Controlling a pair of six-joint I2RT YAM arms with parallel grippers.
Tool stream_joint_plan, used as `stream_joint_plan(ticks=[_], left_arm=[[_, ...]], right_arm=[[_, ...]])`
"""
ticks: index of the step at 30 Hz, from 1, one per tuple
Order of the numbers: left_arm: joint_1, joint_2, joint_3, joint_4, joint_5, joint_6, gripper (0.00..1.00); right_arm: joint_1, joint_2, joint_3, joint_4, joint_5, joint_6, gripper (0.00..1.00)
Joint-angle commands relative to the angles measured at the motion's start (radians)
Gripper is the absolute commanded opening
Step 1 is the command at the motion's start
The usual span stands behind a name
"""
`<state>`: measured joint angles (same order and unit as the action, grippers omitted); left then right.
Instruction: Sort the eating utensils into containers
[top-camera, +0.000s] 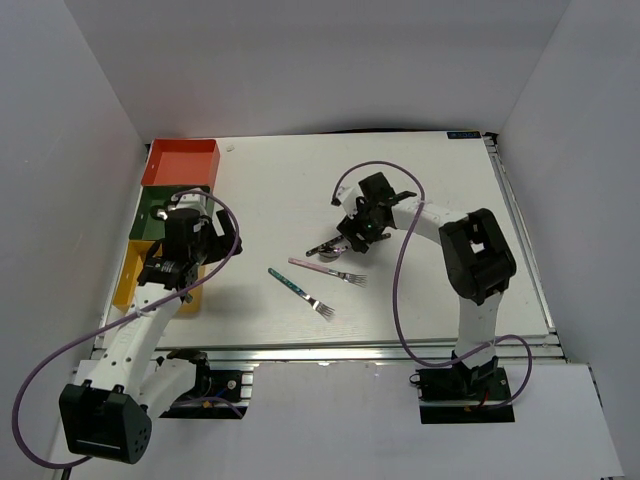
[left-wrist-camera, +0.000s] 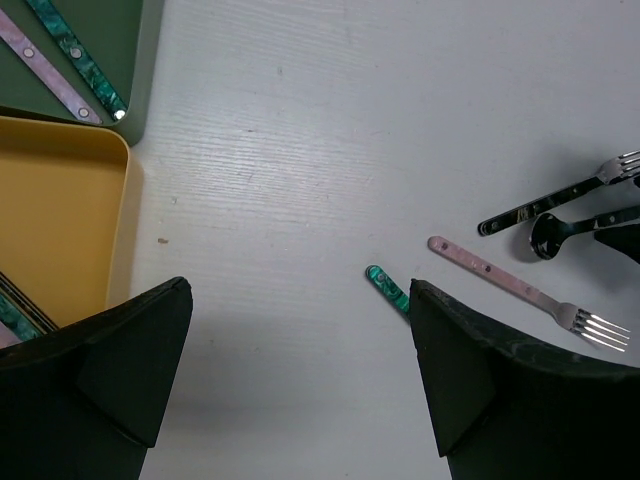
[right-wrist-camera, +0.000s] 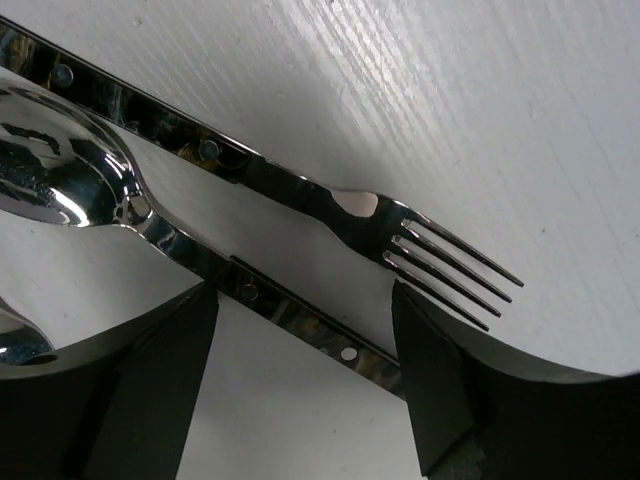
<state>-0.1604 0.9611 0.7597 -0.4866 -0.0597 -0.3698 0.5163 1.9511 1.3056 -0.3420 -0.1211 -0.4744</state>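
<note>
Two dark-handled utensils lie side by side under my right gripper (top-camera: 347, 238): a fork (right-wrist-camera: 300, 190) and a spoon (right-wrist-camera: 60, 185). The spoon's handle (right-wrist-camera: 300, 322) runs slantwise between the open fingers of my right gripper (right-wrist-camera: 300, 345). A pink-handled fork (top-camera: 325, 268) and a teal-handled fork (top-camera: 298, 290) lie on the table nearby. My left gripper (top-camera: 203, 243) hangs open and holds nothing beside the yellow bin (left-wrist-camera: 60, 200). The green bin (left-wrist-camera: 140, 60) holds a teal handle (left-wrist-camera: 80, 55) and a pink handle (left-wrist-camera: 45, 65). The orange-red bin (top-camera: 180, 162) stands at the back.
The three bins stand in a row along the table's left edge (top-camera: 140, 230). In the left wrist view the teal fork's handle end (left-wrist-camera: 385, 285), the pink fork (left-wrist-camera: 520, 292) and the dark fork (left-wrist-camera: 550, 205) lie to the right. White walls enclose the table.
</note>
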Motion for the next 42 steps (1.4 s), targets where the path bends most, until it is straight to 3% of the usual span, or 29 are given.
stream_joint_plan(ticks=[1,9,12,16,26,30,32,34,37,38,40,42], left_arm=[[-0.005,-0.015,-0.005,0.043,0.024,0.012,0.98],[-0.005,0.011,0.001,0.043,0.027,0.012,0.98],[-0.005,0.008,0.000,0.042,0.026,0.011,0.98],[-0.005,-0.001,-0.003,0.045,0.024,0.008,0.98],[-0.005,0.002,-0.002,0.042,0.018,0.003,0.98],[-0.005,0.008,-0.002,0.045,0.021,0.002,0.98],[-0.005,0.016,0.003,0.054,0.056,-0.009,0.98],[-0.007,0.042,0.007,0.074,0.191,-0.052,0.98],[-0.045,0.056,-0.046,0.277,0.415,-0.226,0.98],[-0.069,0.056,-0.093,0.448,0.443,-0.339,0.98],[-0.166,0.070,-0.120,0.662,0.449,-0.424,0.98],[-0.262,0.086,-0.109,0.732,0.411,-0.465,0.98]], right_arm=[[-0.013,0.040,0.044,-0.097,-0.101,-0.066,0.74],[0.002,-0.087,-0.163,0.018,-0.057,-0.024,0.62],[0.010,-0.110,-0.218,0.050,-0.017,-0.018,0.50],[0.030,-0.136,-0.262,0.093,0.021,-0.001,0.43],[0.090,-0.202,-0.331,0.147,0.112,0.023,0.11],[0.100,-0.277,-0.338,0.143,0.094,0.031,0.03],[0.103,-0.337,-0.329,0.133,0.075,0.049,0.00],[0.103,-0.372,-0.286,0.109,0.036,0.121,0.00],[0.111,-0.422,-0.238,0.109,-0.059,0.282,0.00],[0.114,-0.435,-0.229,0.109,-0.071,0.331,0.00],[0.125,-0.440,-0.217,0.119,-0.109,0.469,0.00],[0.151,-0.432,-0.177,0.101,-0.147,0.565,0.00]])
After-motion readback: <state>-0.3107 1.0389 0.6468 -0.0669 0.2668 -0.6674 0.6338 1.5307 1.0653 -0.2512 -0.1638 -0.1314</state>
